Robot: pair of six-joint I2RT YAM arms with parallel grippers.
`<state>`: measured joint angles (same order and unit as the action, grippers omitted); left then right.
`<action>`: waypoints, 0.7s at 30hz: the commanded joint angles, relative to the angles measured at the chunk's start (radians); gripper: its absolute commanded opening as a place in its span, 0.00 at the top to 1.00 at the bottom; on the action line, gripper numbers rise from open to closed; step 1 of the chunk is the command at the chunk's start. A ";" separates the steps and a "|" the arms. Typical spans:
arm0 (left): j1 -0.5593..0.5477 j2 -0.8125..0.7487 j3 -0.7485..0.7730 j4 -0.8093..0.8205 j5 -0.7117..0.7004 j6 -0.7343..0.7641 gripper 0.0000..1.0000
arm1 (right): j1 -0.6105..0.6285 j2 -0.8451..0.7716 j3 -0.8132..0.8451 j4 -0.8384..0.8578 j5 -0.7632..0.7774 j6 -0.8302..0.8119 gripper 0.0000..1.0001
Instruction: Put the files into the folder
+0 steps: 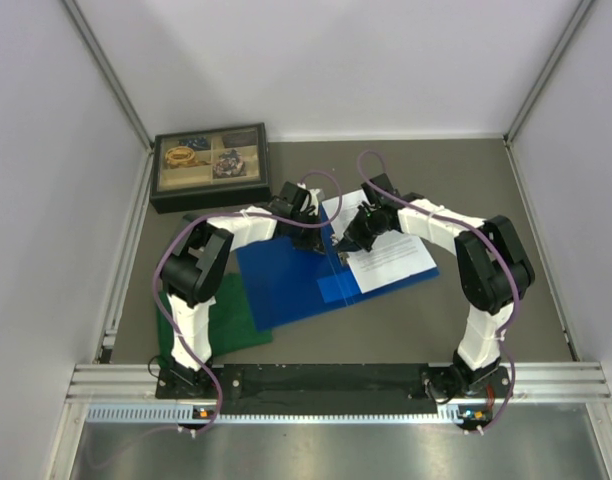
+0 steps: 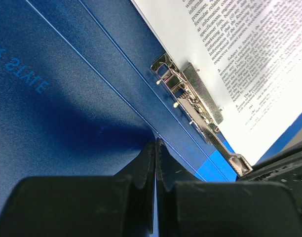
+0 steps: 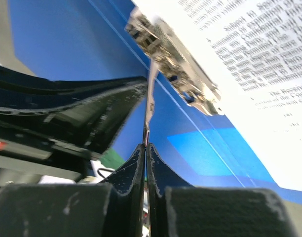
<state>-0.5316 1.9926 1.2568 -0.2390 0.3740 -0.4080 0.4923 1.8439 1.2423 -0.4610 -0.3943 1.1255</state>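
At the far left a dark shallow box (image 1: 206, 198) with four compartments sits against the back corner. Nearer, a green folded cloth (image 1: 226, 322) lies flat, partly under the folder (image 1: 286, 280). The folder is spread open in the middle of the table: smooth, glossy blue plastic with straight moulded creases along the spine and faint lettering on the left cover.

The left gripper (image 2: 155, 144) has its black fingers pressed together with nothing visible between them, tips down just beside the spine creases. Right of it, the ring mechanism (image 2: 193, 101) is bright metal with a knurled plate, fixed along the spine. Its thin flat lever (image 3: 150, 98) runs out from one end, and the right gripper (image 3: 145, 148) is clamped on that lever.

The files (image 1: 391, 258), thin white sheets densely printed in black, lie on the folder's right half, their edge against the mechanism.

The table (image 1: 466, 190) is matte grey-brown. Plain white walls (image 1: 336, 60) enclose it on three sides, with slim metal posts in the corners and a ribbed aluminium rail (image 1: 116, 380) along the near edge.
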 commanded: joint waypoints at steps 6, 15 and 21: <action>-0.007 0.124 -0.031 -0.177 -0.133 0.055 1.00 | -0.049 0.006 -0.061 -0.034 0.063 -0.125 1.00; -0.011 0.150 -0.013 -0.197 -0.168 0.064 1.00 | -0.073 0.034 -0.070 -0.036 0.083 -0.205 1.00; -0.031 0.180 0.024 -0.226 -0.199 0.083 1.00 | -0.089 0.069 -0.066 -0.022 0.078 -0.236 1.00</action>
<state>-0.5510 2.0460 1.3418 -0.2932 0.3763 -0.4080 0.4351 1.8580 1.1973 -0.4652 -0.4019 0.9489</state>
